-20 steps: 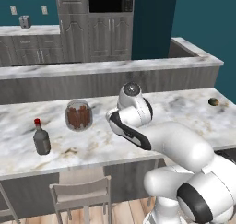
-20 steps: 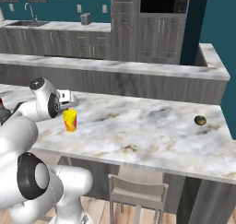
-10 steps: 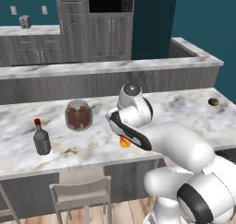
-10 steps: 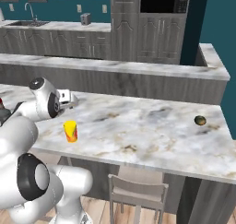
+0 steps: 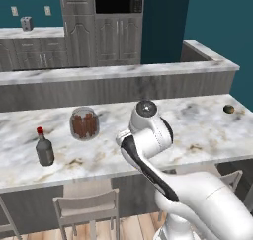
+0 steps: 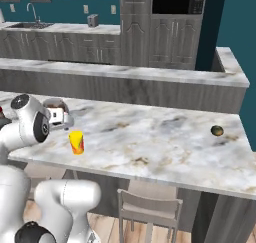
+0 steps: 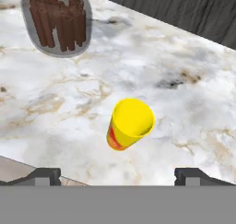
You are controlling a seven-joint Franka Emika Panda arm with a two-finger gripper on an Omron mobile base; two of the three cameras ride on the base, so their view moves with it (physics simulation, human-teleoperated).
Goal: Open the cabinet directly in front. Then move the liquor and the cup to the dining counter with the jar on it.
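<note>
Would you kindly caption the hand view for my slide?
Open gripper above a yellow cup standing on the marble counter, jar beyond.

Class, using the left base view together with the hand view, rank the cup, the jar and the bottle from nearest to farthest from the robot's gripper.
1. The yellow cup, standing on the counter just ahead of the open gripper.
2. The jar, further back on the counter, to the left.
3. The bottle, farthest left, near the front edge.

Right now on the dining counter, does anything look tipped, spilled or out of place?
Nothing stands out. The cup stands upright on the counter, free below and ahead of the open gripper tips. The jar and liquor also stand upright, apart from each other. A small dark round thing sits near the far end.
</note>
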